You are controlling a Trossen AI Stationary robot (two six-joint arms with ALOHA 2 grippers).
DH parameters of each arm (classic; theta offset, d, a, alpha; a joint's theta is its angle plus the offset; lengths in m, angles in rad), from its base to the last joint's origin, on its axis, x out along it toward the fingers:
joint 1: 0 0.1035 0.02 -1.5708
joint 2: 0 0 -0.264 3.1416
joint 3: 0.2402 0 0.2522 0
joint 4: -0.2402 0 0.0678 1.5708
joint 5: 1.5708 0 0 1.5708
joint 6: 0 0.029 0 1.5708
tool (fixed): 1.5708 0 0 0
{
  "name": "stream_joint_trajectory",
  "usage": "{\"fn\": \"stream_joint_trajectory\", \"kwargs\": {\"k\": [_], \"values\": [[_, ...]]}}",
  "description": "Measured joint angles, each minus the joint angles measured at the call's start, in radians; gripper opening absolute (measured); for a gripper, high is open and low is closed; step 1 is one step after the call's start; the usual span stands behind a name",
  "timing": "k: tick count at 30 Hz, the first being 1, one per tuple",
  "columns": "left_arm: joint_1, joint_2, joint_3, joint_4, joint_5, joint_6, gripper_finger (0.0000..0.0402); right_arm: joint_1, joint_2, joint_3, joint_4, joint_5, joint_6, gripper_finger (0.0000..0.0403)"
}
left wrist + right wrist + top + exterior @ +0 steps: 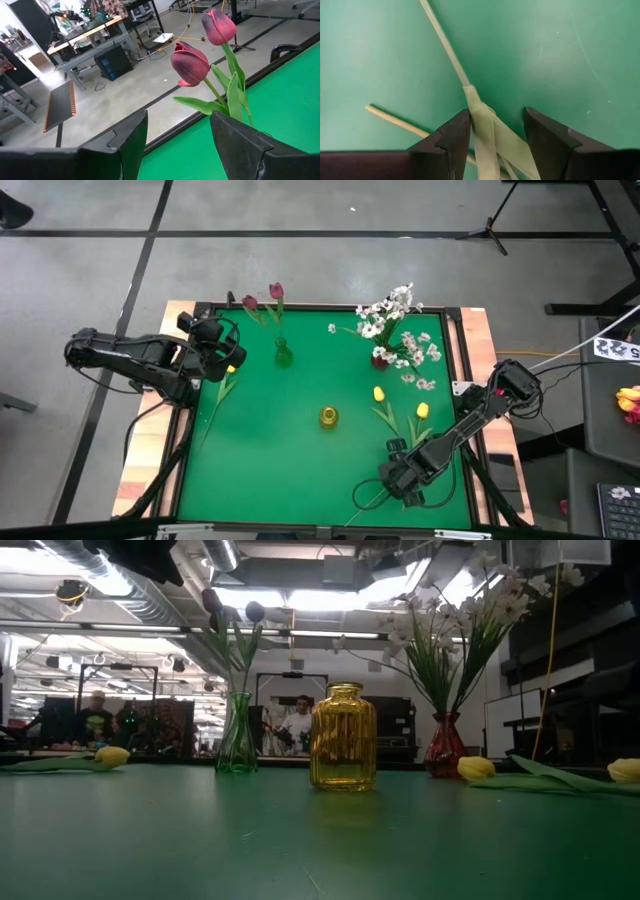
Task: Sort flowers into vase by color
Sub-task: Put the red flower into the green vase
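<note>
Yellow tulip stem [482, 120] lies between the right gripper's [495, 132] open jaws; close squarely on it before lifting, while the left gripper [222, 352] waits open and empty

High view: looks straight down on my whole green table [300, 470], both arms in shot.
Low view: at table-top level, facing across into the room; shares the yellow vase [343, 736] with the high view.
Left wrist view: faces out over the table's edge, close to the maroon tulips [191, 64].
Right wrist view: points down, very near a pale stem [445, 44].
</note>
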Motion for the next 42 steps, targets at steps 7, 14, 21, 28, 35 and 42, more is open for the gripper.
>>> {"fn": "stream_joint_trajectory", "kwargs": {"k": [7, 14, 21, 28, 35, 42], "values": [[0.000, 0.000, 0.000, 0.000, 0.000, 0.000, 0.0213, 0.000, 0.000, 0.004, -0.013, -0.003, 0.003, 0.0177], [0.000, 0.000, 0.000, 0.000, 0.000, 0.000, 0.0214, 0.000, 0.000, 0.005, -0.074, 0.009, -0.009, 0.0101], [0.000, 0.000, 0.000, 0.000, 0.000, 0.001, 0.0214, -0.002, 0.000, 0.005, -0.088, 0.019, -0.005, 0.0015], [0.000, 0.000, 0.000, 0.000, 0.000, 0.001, 0.0214, -0.020, 0.003, 0.090, -0.272, 0.070, 0.020, 0.0008], [0.000, 0.000, 0.000, 0.000, 0.000, 0.009, 0.0214, -0.071, 0.003, 0.331, -0.630, 0.207, -0.037, 0.0005], [0.000, 0.000, 0.000, 0.000, 0.000, 0.037, 0.0214, -0.153, 0.002, 0.704, -0.930, 0.494, -0.213, 0.0004]]}}
